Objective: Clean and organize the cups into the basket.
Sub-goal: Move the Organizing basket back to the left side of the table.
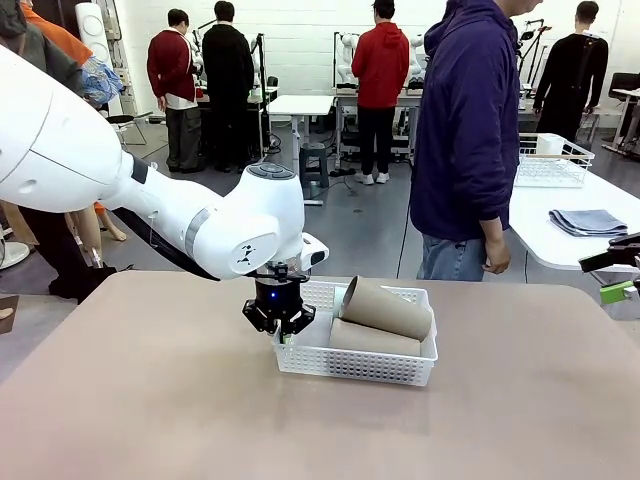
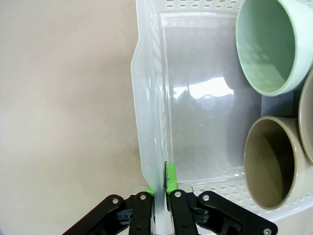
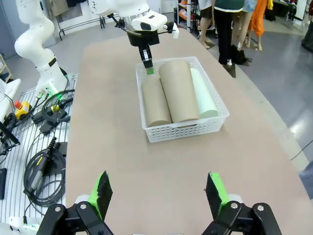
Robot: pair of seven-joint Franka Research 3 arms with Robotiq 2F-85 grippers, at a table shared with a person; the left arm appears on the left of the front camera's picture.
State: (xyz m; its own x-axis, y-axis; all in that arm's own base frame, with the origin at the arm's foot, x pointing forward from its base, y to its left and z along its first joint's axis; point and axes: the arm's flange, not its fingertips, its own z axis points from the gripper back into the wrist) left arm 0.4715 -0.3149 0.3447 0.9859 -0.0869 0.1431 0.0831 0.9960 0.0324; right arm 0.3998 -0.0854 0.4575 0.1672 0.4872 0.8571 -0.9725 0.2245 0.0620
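Cups lie on their sides in the basket [image 1: 355, 362] in the front view, two tan-brown cups [image 1: 385, 308] stacked one over the other just beyond my left fingers [image 1: 282, 328]. Those fingers hang at the basket's near end, pinched shut on its end wall. My right fingers [image 1: 622, 268] show spread apart, one dark and one with a bright green pad, well off to the side, above the worktop [image 1: 150, 400]. A person in a dark blue top [image 1: 465, 130] stands at the far side, hands down.

Along my left fingers [image 2: 161, 188], the green pads are closed tight on the thin white wall of the basket [image 2: 151, 122], one pad inside, one outside. Ahead and to one side sit the open mouths of the mint green cup [image 2: 269, 46] and a tan-brown cup [image 2: 274, 166].

From my right wrist, my right fingers [image 3: 159, 193] stand wide apart, holding nothing, with the basket [image 3: 186, 131] well ahead. In it three cups lie side by side: two tan-brown ones [image 3: 176, 90] and the mint green one [image 3: 203, 95].

I judge the cups are already stowed and I am now positioning the basket. Next calls for a slow, level drag or push by the wall, then letting go cleanly so the basket does not tip.
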